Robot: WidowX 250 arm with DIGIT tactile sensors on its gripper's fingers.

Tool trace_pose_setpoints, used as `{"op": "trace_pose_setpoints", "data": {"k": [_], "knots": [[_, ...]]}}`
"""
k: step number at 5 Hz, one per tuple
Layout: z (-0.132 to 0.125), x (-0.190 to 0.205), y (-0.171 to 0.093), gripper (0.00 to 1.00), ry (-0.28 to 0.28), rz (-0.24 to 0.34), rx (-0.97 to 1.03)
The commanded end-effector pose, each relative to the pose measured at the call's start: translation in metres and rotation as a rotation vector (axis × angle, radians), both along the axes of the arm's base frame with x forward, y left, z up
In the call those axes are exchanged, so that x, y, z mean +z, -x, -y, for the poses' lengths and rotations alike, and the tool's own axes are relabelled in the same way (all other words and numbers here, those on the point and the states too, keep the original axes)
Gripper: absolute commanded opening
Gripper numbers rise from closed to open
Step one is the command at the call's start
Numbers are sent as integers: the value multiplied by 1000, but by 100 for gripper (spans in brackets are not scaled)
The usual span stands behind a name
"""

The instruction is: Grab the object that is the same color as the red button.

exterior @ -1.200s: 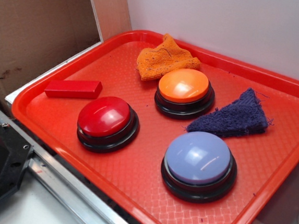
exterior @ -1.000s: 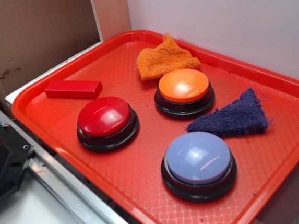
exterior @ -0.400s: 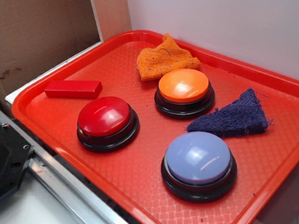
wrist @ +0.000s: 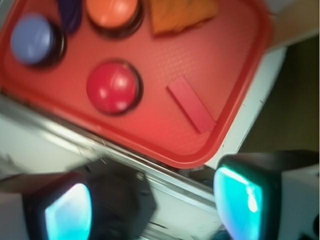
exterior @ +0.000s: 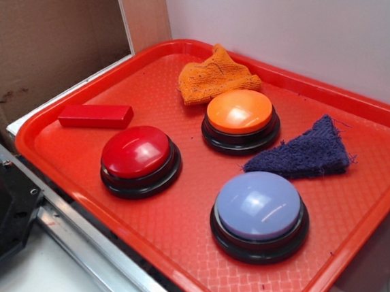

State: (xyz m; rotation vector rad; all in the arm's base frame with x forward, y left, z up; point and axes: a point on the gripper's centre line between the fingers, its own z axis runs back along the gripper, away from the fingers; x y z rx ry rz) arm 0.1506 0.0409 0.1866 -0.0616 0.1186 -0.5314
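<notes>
Small, flat, glossy red plastic block (exterior: 95,115), bar-shaped, lies on the floor of the red plastic tray (exterior: 174,226), in the tray's left corner near the rim as the exterior view shows it, and nothing touches it. Just beside it, toward the tray's middle, stands the large round red dome button (exterior: 137,152) on its black circular base; block and button are near but apart. Further in stand an orange dome button (exterior: 239,112) and a lavender-blue dome button (exterior: 258,207), each on a black base. An orange knitted cloth (exterior: 215,75) lies bunched against the far rim, just behind the orange button, and a dark purple knitted cloth (exterior: 305,153) lies between the orange and lavender-blue buttons. In the blurred wrist view the gripper (wrist: 155,200) hangs high above the tray's edge, its two fingers (wrist: 239,197) spread wide apart with nothing between them; the red block (wrist: 191,105) appears above the gap, toward the right-hand finger, and the red button (wrist: 113,87) to its left.
</notes>
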Motion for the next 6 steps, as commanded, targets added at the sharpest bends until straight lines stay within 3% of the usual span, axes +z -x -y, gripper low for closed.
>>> {"op": "trace_pose_setpoints", "data": {"k": [1,3,4,5,6], "knots": [[-41,-36,-23,100,-74,-124,-246],[-62,-63,-29,100,-124,-112,-143],[-59,-88,-33,100,-229,-85,-80],[-47,-124,-40,100,-287,-58,-52],[-39,-134,-52,100,-276,-63,-78]]}}
